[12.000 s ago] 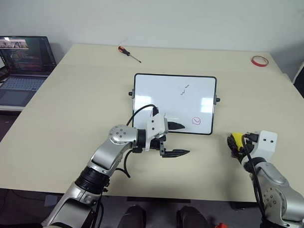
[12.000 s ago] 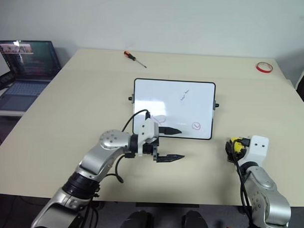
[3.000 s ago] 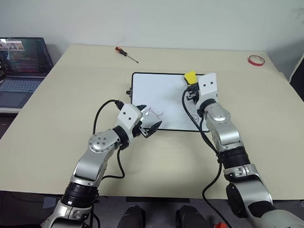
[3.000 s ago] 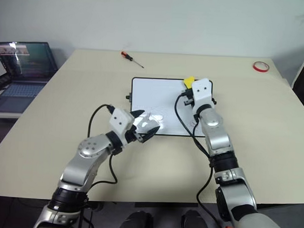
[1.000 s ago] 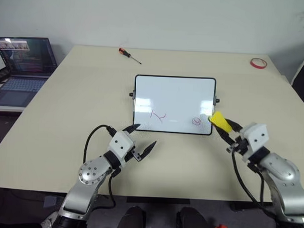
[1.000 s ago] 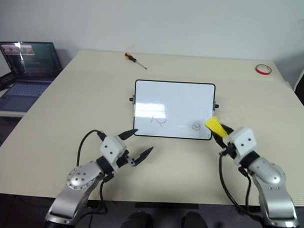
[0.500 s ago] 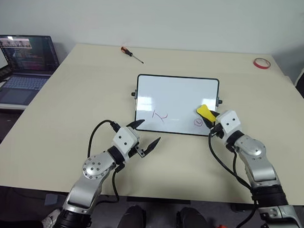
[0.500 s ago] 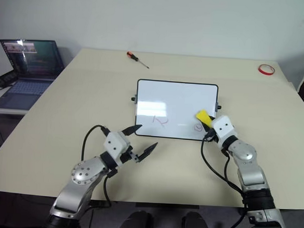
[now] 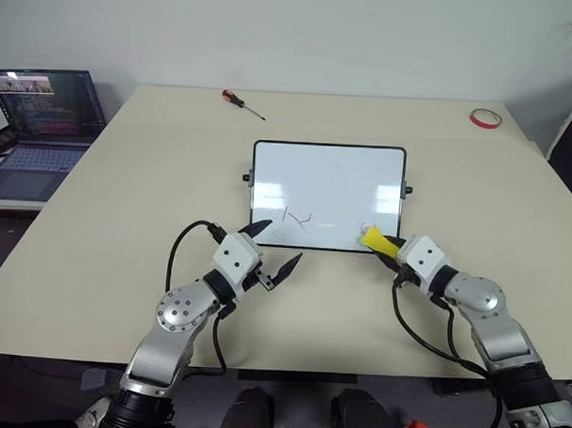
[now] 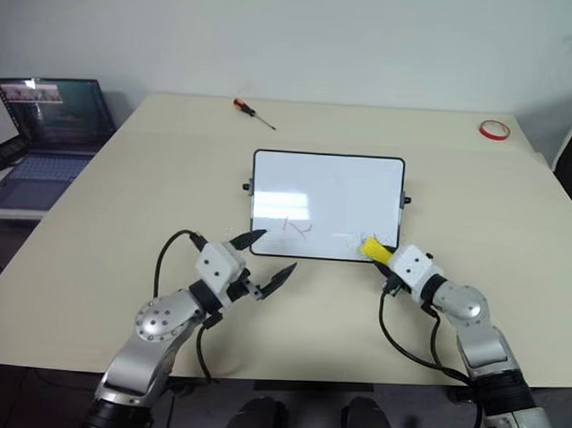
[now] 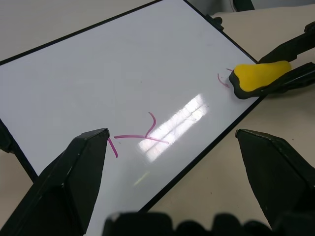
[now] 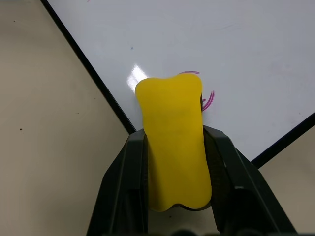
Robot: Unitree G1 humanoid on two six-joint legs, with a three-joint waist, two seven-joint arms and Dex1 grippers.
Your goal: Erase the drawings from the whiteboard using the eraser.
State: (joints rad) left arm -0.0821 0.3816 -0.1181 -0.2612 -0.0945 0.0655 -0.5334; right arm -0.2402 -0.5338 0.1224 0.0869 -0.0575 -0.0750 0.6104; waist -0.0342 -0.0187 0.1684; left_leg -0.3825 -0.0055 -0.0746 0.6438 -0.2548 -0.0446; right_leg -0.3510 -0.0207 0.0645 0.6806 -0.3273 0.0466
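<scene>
The whiteboard (image 9: 330,178) stands propped up in the middle of the table. A red angular scribble (image 9: 297,216) sits near its front edge. My right gripper (image 9: 383,246) is shut on the yellow eraser (image 9: 376,241) at the board's near right corner. The eraser's (image 12: 174,142) front end covers part of the small red circled mark (image 12: 210,100), and its black underside (image 11: 246,92) is down against the board there. My left gripper (image 9: 280,244) stands open just in front of the board's near left part, holding nothing.
A red-handled screwdriver (image 9: 241,101) lies at the far side of the table (image 9: 127,199), and a red tape ring (image 9: 486,118) at the far right corner. An open laptop (image 9: 40,121) stands on a lower surface to the left.
My right gripper has come leftwards with the eraser onto the board's near right corner, over the circled mark. The dark squiggle seen much earlier is gone. The left gripper has moved leftwards.
</scene>
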